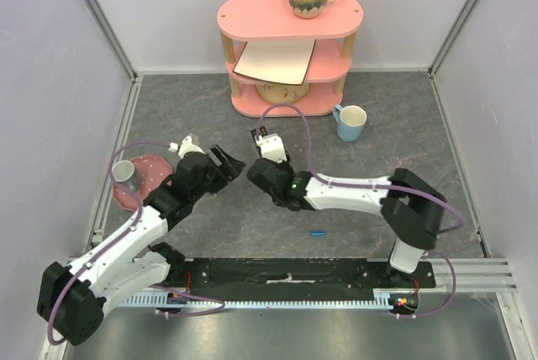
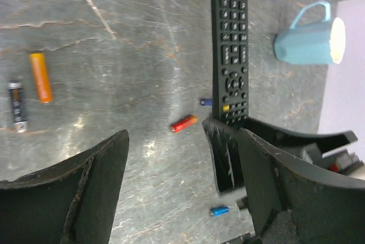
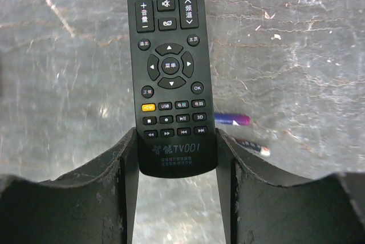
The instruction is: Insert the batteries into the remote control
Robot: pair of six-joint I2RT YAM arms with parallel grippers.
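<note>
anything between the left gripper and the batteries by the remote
Nothing visible. In the left wrist view only bare table lies between the open left gripper and the batteries beside the remote control, whose near end the right gripper clamps.

A: Remote (image 3: 171,73): matt black plastic, rubbery buttons.
B: Table (image 3: 296,56): grey stone look, scuffed, dull sheen.
A: Fingers (image 3: 85,198): black, rough, chipped edges.
B: Mug (image 1: 347,127) at two o'clock: smooth pale-blue glaze. Shelf (image 1: 252,15) at twelve: satin pink paint, bare wood posts. Cell (image 3: 231,120): glossy purple wrap.
</note>
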